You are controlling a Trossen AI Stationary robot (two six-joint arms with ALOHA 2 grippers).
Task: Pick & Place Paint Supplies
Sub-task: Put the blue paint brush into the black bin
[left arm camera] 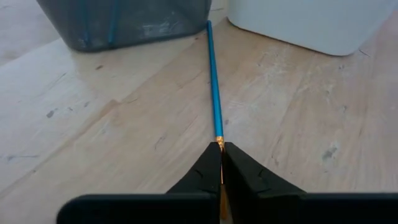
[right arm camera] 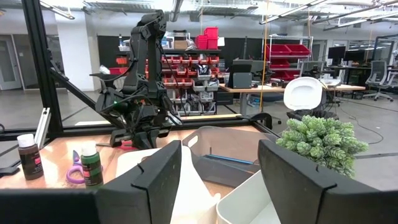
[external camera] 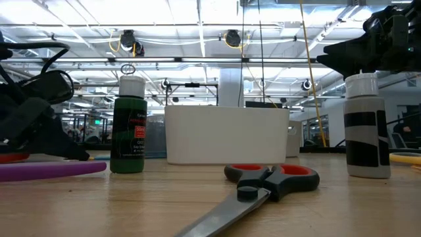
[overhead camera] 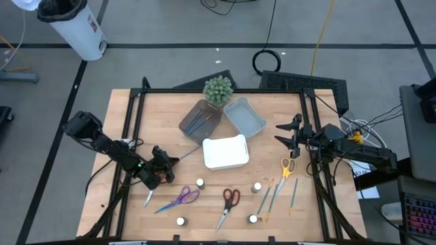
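My left gripper (overhead camera: 165, 165) is low over the table's left part and shut on a thin blue-handled brush (overhead camera: 189, 152) that points toward the brown tray (overhead camera: 199, 120). That tray has other brushes lying in it. My right gripper (overhead camera: 286, 133) waits open above the table's right side, touching nothing. Purple scissors (overhead camera: 181, 198), red scissors (overhead camera: 229, 201) and yellow-handled scissors (overhead camera: 287, 167) lie flat on the table. Small white-capped bottles (overhead camera: 200, 183) (overhead camera: 257, 187) stand upright, and more brushes (overhead camera: 273, 193) lie at the right. My left gripper pinches the blue brush at its golden ferrule (left arm camera: 219, 143) between the two fingertips (left arm camera: 208, 163). The fingers lie along the brush, and its blue handle (left arm camera: 212, 81) sticks straight out ahead toward the brown tray (left arm camera: 124, 22). I cannot tell whether the handle's far end touches the table.
The white tray (overhead camera: 225, 152) sits mid-table with the pale blue-grey tray (overhead camera: 244, 116) and the green spiky plant (overhead camera: 218, 89) behind it. Two more bottles (overhead camera: 180, 221) (overhead camera: 253, 218) stand near the front edge. Another pair of red scissors lies near the left gripper.
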